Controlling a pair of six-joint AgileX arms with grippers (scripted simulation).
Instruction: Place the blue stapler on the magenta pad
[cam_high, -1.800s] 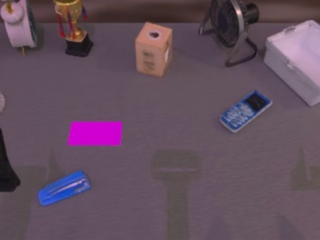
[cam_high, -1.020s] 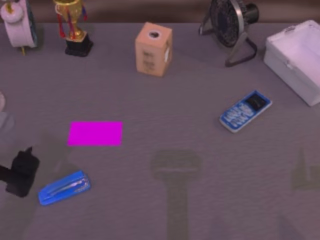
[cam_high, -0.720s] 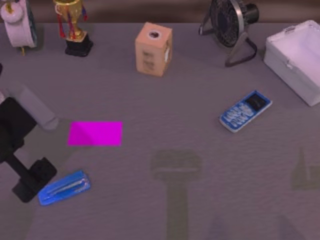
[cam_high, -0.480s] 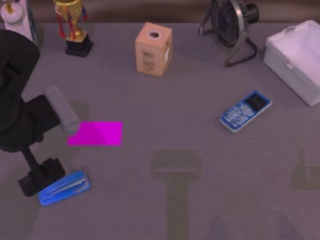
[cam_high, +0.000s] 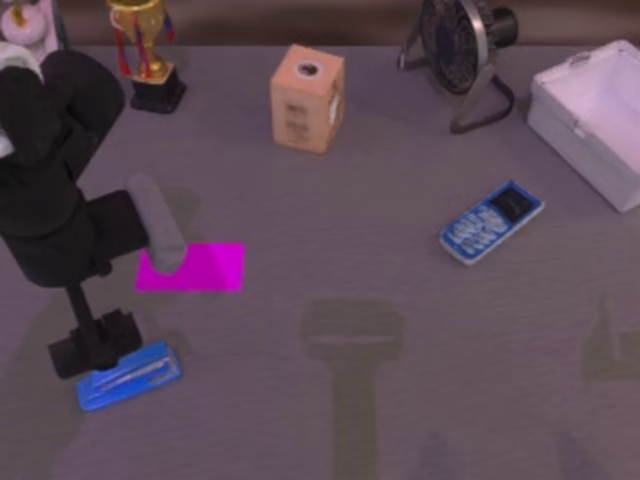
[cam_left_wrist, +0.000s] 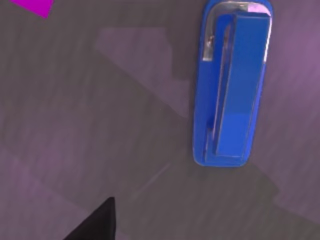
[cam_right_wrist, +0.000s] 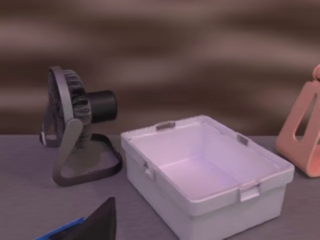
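Observation:
The blue stapler (cam_high: 128, 376) lies flat near the table's front left; its silvery strip shows in the left wrist view (cam_left_wrist: 232, 85). The magenta pad (cam_high: 200, 268) lies flat behind it, its left corner covered by a grey link of my left arm. My left gripper (cam_high: 97, 347) hovers at the stapler's far left end, open and holding nothing. In the left wrist view one dark fingertip (cam_left_wrist: 97, 225) shows, apart from the stapler, with a corner of the pad (cam_left_wrist: 32, 6) at the edge. My right arm is parked outside the top view; one dark fingertip (cam_right_wrist: 100, 222) shows.
A blue-and-white keypad phone (cam_high: 491, 222) lies at the right. Along the back stand a peach box (cam_high: 307, 98), a fan (cam_high: 462, 55), a white bin (cam_high: 590, 115) and a trophy (cam_high: 145, 55). My left arm's bulk (cam_high: 50, 170) fills the left side.
My left arm has swung in from the left edge and its gripper has come up to the stapler's far left end. The arm now overlaps the pad's corner. The stapler has not moved.

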